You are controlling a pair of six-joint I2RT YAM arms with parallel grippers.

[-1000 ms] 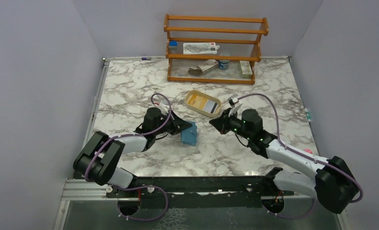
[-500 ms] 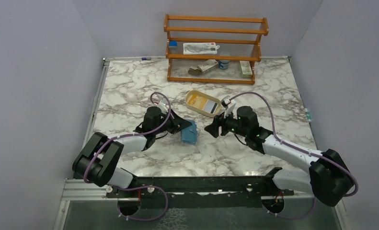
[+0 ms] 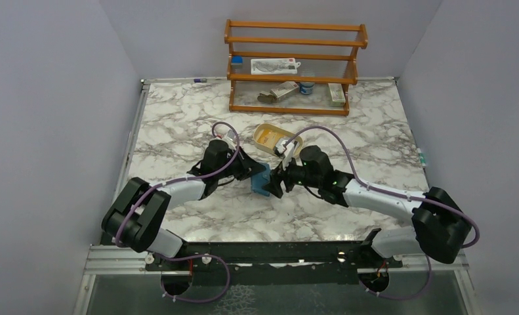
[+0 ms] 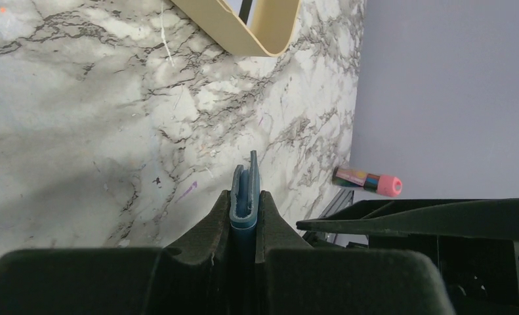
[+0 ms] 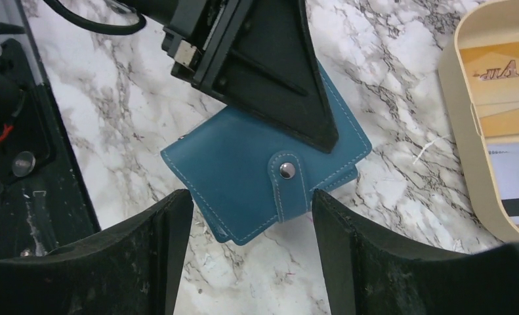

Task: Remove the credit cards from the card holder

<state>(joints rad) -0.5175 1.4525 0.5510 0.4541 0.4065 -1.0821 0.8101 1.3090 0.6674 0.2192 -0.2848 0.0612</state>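
One card holder (image 5: 263, 177), teal, closed with the snap tab fastened, is seen at the middle of the marble table (image 3: 178, 125), held on edge just clear of the surface as far as can be told. It is pinched at one edge by the left gripper (image 4: 245, 220), whose fingers are pressed together on it; the folded layers are seen edge-on between the pads in the left wrist view. The right gripper (image 5: 251, 246) is positioned just beside the holder on the side opposite the left gripper, its jaws spread wide with the snap tab framed between them; no contact with the holder is visible. One card (image 5: 516, 177), pale with a dark stripe, is seen lying in the oval tan tray (image 3: 262, 146), which sits just behind the holder and apart from it. Further behind the holder, a wooden rack (image 3: 296, 42) with small items on its shelves is set against the far wall. A pink-capped marker (image 4: 368, 181) is seen off to the holder's right, at the table edge.
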